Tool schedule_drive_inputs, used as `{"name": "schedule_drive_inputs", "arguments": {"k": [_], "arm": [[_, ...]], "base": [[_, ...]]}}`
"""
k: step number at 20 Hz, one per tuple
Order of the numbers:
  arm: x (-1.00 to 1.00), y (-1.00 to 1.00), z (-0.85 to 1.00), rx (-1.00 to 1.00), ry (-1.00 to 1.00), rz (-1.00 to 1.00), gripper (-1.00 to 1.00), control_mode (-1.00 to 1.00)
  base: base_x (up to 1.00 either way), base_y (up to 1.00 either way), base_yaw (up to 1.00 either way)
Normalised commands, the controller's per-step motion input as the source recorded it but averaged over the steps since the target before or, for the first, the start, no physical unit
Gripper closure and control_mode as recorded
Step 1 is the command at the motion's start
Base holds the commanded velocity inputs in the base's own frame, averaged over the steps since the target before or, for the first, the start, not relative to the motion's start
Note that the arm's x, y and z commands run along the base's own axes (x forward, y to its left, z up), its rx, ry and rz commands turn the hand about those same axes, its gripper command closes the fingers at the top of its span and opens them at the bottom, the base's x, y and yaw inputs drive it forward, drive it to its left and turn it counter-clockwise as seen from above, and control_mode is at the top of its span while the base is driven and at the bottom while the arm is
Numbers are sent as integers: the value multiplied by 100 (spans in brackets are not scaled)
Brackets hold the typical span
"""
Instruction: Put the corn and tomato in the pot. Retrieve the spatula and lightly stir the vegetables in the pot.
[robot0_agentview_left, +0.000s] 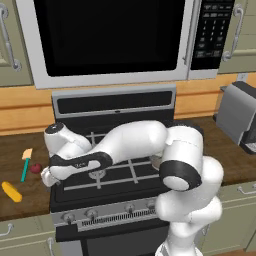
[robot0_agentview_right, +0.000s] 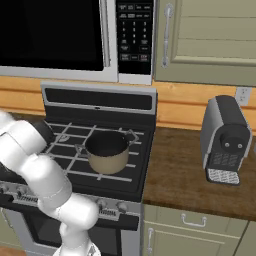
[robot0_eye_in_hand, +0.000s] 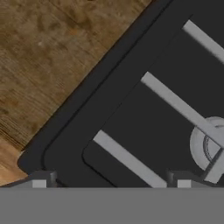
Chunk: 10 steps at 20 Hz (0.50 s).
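On the wooden counter left of the stove lie the yellow-orange corn (robot0_agentview_left: 11, 191), the small dark red tomato (robot0_agentview_left: 35, 168) and the spatula (robot0_agentview_left: 25, 166), its teal handle just left of the tomato. The tan pot (robot0_agentview_right: 106, 150) stands on the stove grates with a dark inside and nothing visible in it. My gripper (robot0_agentview_left: 46, 178) hangs over the stove's front left corner, just right of the tomato. In the hand view its fingertips (robot0_eye_in_hand: 39, 184) stand wide apart, so the gripper (robot0_eye_in_hand: 111, 184) is open with nothing between them, above the stove's edge and a burner (robot0_eye_in_hand: 210, 144).
The black stove (robot0_agentview_left: 115, 175) has raised grey grates and front knobs. A microwave (robot0_agentview_left: 110, 37) hangs above it. On the right counter stands a grey coffee machine (robot0_agentview_right: 226, 140). My own arm (robot0_agentview_left: 135, 142) stretches across the stove top, hiding the pot from the left.
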Motion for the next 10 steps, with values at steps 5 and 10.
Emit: {"name": "schedule_drive_inputs", "arguments": {"k": [5,10], "arm": [[24,71,-12,0,11,0,-100,-100],[10,76,0,0,15,0,-100,-100]], "base": [[0,0,0],[0,0,0]]}}
